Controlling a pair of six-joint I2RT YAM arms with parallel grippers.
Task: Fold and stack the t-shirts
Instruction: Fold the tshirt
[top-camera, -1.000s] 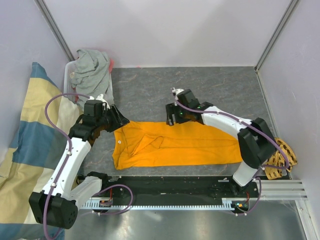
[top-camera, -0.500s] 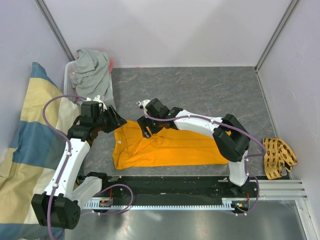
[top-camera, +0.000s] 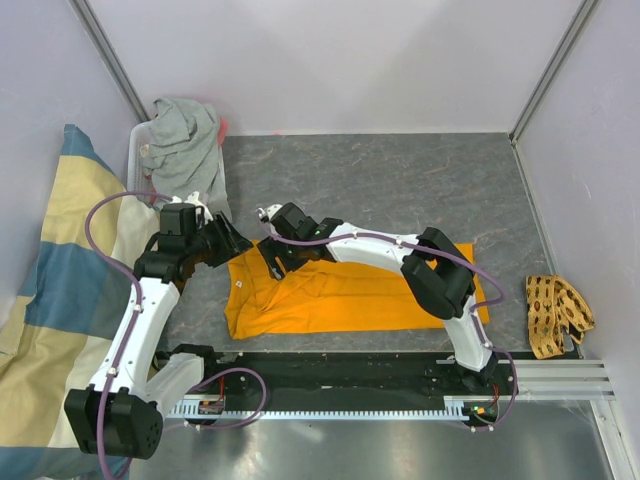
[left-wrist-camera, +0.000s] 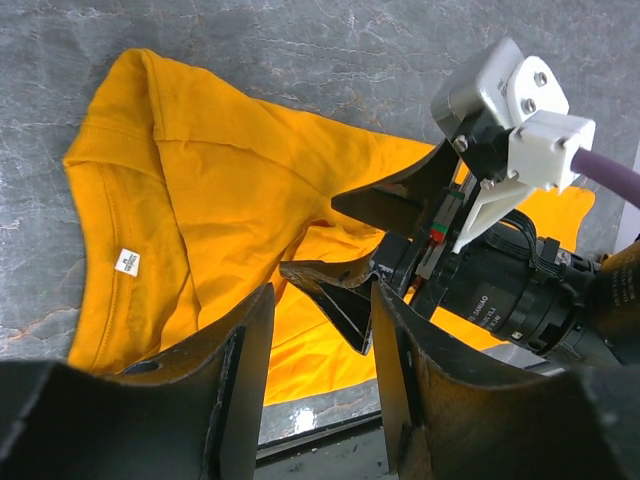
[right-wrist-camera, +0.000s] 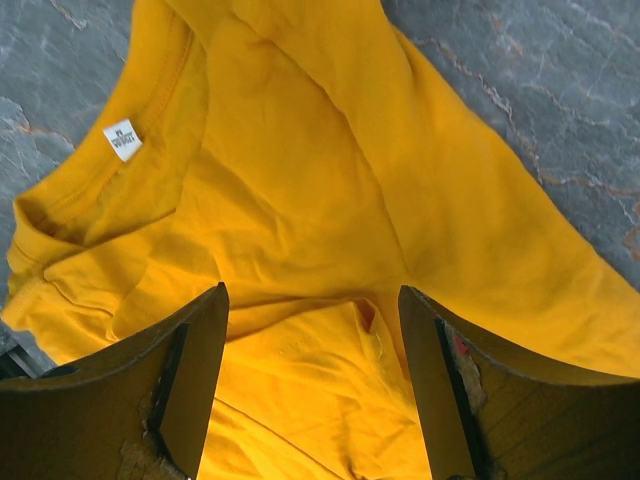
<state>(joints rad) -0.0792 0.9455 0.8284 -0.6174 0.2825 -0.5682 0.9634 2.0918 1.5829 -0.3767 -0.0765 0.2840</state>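
The bright orange short-sleeved cotton t-shirt (top-camera: 350, 295) lies lengthwise on the dark grey marbled worktop (top-camera: 400, 180), just beyond my arm bases. Its round neck points to my left. It is rumpled rather than flat, with soft ridges running through the chest. A small white label (right-wrist-camera: 123, 140) shows inside the collar.

My left hand (top-camera: 237, 243) sits at the far left corner of that shirt, by the neck end. Its two fingers stand partly apart, with nothing gripped between them. The tips hang clear of the cloth.

My right arm reaches across to the left, so my right hand (top-camera: 275, 262) is over the same neck end, near my left hand. From my right wrist, both fingers (right-wrist-camera: 195, 370) are spread wide over wrinkled orange fabric, and no cloth is caught between them. From my left wrist, the dark fingers of my right hand (left-wrist-camera: 312, 238) point down toward the shirt just past my own fingertips.

The light heather grey cotton t-shirt (top-camera: 180, 140) is heaped in a white bin (top-camera: 133, 165) at the far left corner and spills over its rim.

A large cream-and-blue blocked cloth (top-camera: 50, 270) lies beyond the left edge of the worktop. A small tan woven piece (top-camera: 555, 315) lies at the right edge, well apart from both shirts.
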